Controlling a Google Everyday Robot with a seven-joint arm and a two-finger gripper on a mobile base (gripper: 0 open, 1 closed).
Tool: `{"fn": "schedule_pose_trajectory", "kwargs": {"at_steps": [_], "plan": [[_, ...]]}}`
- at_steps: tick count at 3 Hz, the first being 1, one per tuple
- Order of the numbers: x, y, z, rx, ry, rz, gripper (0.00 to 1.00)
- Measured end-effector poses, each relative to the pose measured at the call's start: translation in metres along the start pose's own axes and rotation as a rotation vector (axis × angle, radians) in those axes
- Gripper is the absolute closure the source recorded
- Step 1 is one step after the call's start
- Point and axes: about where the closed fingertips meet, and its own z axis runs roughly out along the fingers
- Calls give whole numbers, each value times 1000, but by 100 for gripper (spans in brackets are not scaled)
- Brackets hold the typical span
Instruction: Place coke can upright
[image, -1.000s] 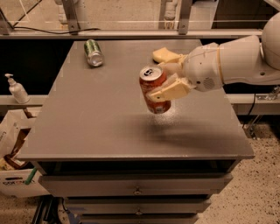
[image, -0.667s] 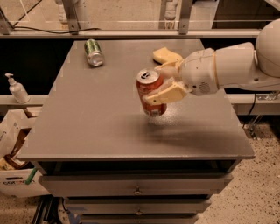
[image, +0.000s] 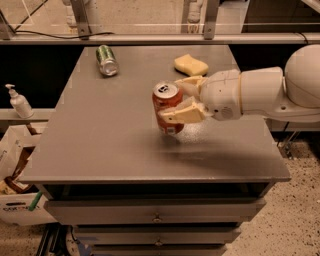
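We see the end effector reaching in from 3 o'clock, its two fingers opening around the coke can, which stands roughly upright near the middle of the bench. At 11 o'clock a green can lies on its side; at 1 o'clock sits a yellow sponge.

Grey table, green can lying back left, yellow sponge just behind the hand, pump bottle at left
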Motion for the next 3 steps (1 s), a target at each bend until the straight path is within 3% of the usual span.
{"fn": "schedule_pose_trajectory", "kwargs": {"at_steps": [1,2,3], "plan": [[2,6,4,17,-35,10,13],[0,7,6,14,-36,8,0],[0,7,6,14,-36,8,0]]}}
